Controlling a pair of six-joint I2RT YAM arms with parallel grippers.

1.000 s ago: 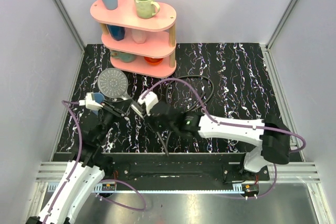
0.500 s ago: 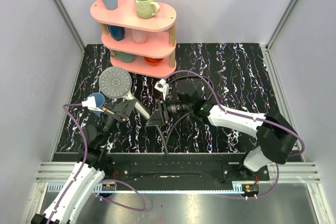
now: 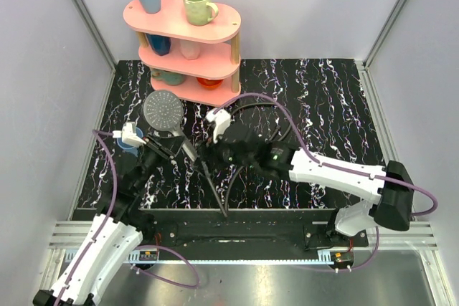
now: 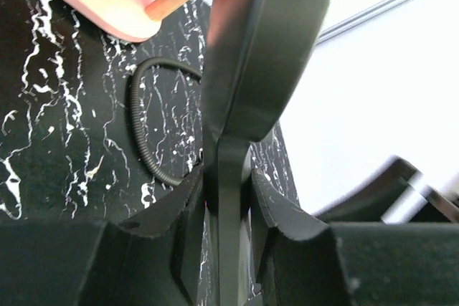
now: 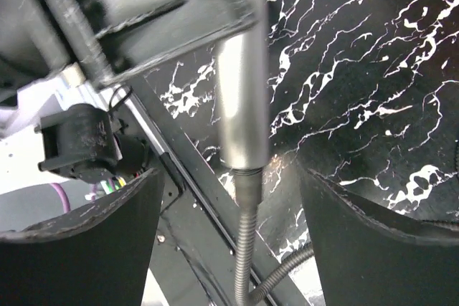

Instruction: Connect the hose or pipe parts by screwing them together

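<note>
The shower head [image 3: 163, 110] is held off the mat, its grey perforated face turned up and its handle [image 3: 188, 150] slanting down to the right. My left gripper [image 3: 163, 151] is shut on the handle; in the left wrist view the handle [image 4: 228, 198] is pinched between both fingers, under the edge-on head [image 4: 265, 48]. The black hose [image 3: 215, 191] meets the handle's end [image 5: 244, 91] at a threaded collar [image 5: 246, 180]. My right gripper [image 5: 237, 198] stands open around that joint, both fingers well clear of it. From there the hose loops back over the mat [image 3: 262, 116].
A pink three-tier shelf [image 3: 215, 30] with cups stands at the back left of the black marbled mat [image 3: 323, 105]. The metal base rail [image 3: 237, 228] runs along the near edge, just below the hanging hose. Purple cables trail from both arms.
My right gripper has opened wide and let go of the hose end, its wrist turning over the joint. The left arm has shifted the shower head slightly right.
</note>
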